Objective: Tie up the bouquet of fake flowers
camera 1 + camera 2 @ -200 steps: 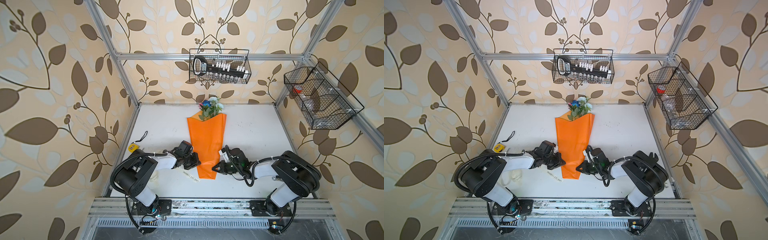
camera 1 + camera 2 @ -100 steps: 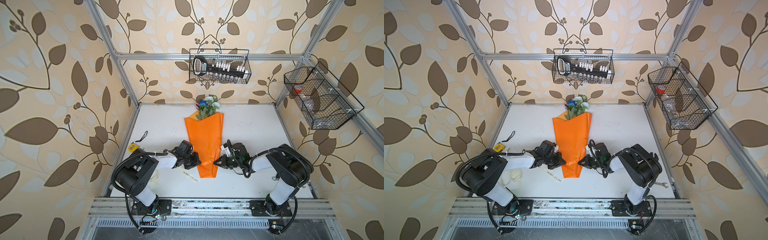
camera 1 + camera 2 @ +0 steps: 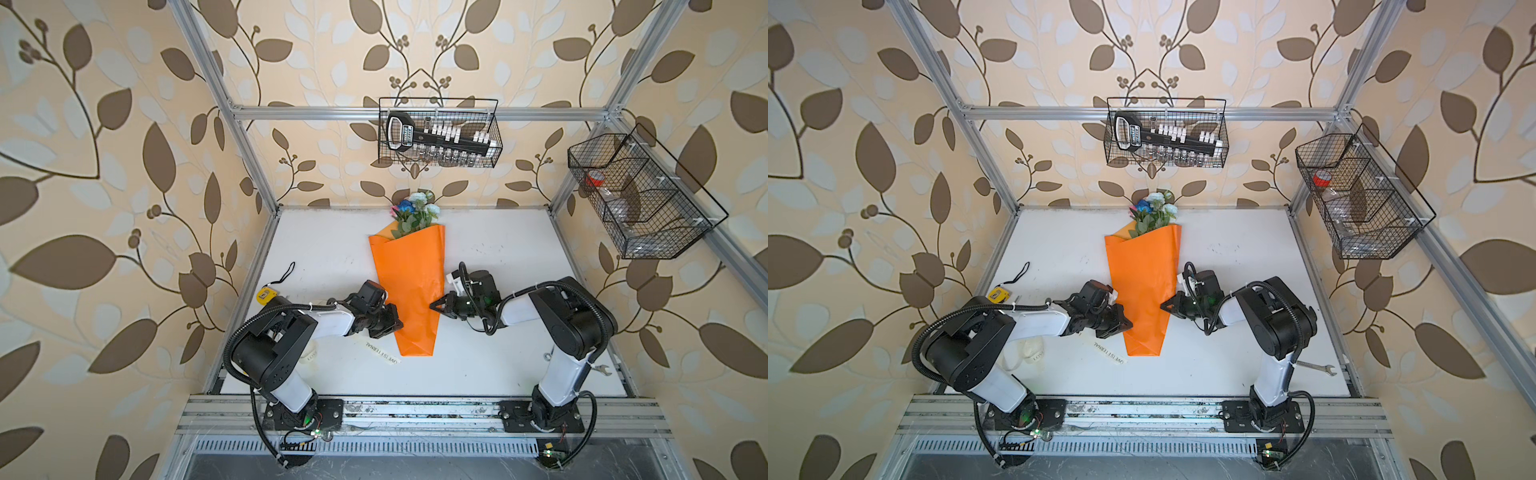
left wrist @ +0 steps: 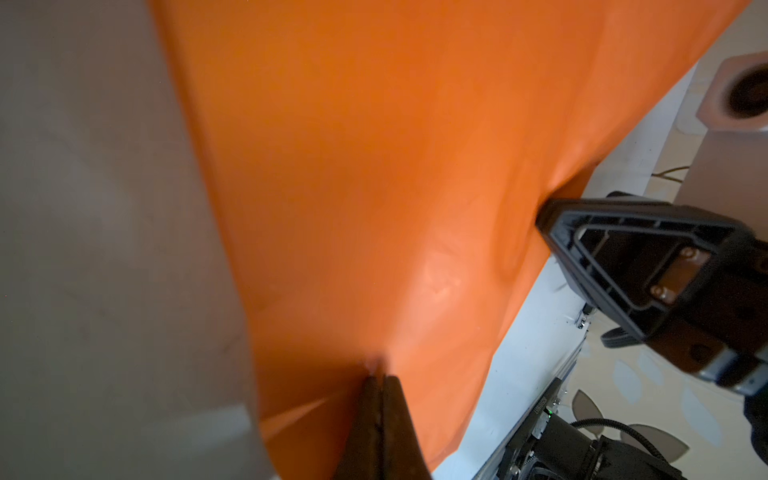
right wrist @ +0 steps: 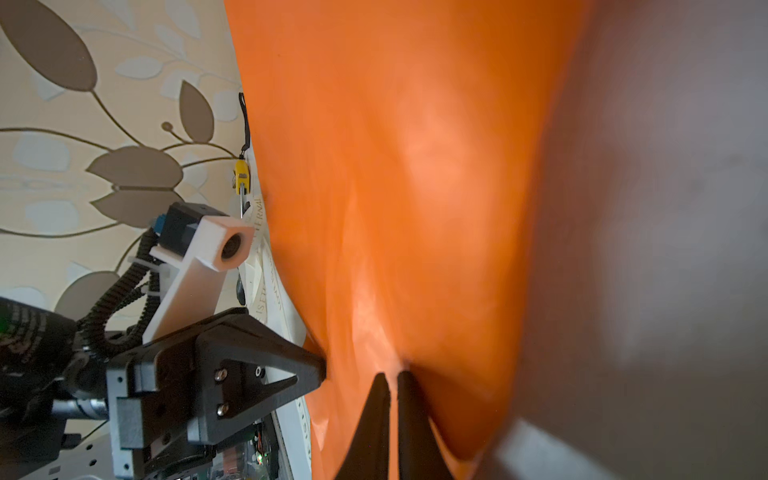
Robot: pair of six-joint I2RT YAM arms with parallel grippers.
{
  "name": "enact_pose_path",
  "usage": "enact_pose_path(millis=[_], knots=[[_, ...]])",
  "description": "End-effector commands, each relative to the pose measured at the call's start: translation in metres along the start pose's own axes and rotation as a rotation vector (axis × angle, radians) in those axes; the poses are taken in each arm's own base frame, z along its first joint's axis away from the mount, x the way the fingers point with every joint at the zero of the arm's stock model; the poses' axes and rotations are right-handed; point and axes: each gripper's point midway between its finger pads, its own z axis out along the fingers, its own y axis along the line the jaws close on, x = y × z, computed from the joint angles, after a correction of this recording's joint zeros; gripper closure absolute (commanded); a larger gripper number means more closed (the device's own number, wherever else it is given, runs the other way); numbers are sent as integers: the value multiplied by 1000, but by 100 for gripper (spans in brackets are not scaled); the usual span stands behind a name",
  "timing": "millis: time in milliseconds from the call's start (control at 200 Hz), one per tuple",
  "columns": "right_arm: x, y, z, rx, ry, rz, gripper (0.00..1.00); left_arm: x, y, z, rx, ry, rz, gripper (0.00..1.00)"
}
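Observation:
The bouquet of fake flowers lies along the middle of the white table in both top views. Its orange wrapping paper [image 3: 409,282] [image 3: 1144,282] forms a cone, and the blooms [image 3: 415,212] [image 3: 1152,210] stick out at the far end. My left gripper [image 3: 397,324] [image 3: 1127,326] [image 4: 380,376] is shut, pinching the paper's left edge low on the cone. My right gripper [image 3: 434,306] [image 3: 1165,306] [image 5: 394,376] is shut on the right edge, with orange paper between its fingers. The stems are hidden inside the paper.
A cream ribbon [image 3: 382,353] [image 3: 1108,352] with dark lettering lies by the cone's narrow end and runs under my left arm. A yellow tape measure [image 3: 264,295] sits at the left edge and a wrench [image 3: 1316,366] at the right. Wire baskets [image 3: 438,133] [image 3: 640,195] hang on the back and right walls.
My right gripper has moved toward the back along the cone's right edge, still shut on the paper. The cone's top shifted slightly to the left. The left gripper has stayed put.

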Motion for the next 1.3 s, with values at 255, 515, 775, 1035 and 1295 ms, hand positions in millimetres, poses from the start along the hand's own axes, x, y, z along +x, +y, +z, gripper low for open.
enact_pose_path(millis=[255, 515, 775, 1035, 1295], knots=[[-59, -19, 12, 23, -42, 17, 91, 29, 47, 8, -159, 99, -53, 100], [-101, -33, 14, 32, -95, 49, 91, 31, 46, 8, -148, 108, -53, 100], [-140, -48, 20, 58, -134, 76, 91, 34, 47, 7, -142, 117, -54, 100], [-183, -63, 25, 84, -191, 103, 91, 36, 47, 3, -137, 111, -52, 100], [-230, -84, 19, 95, -266, 164, 91, 35, 43, 1, -126, 107, -47, 100]])
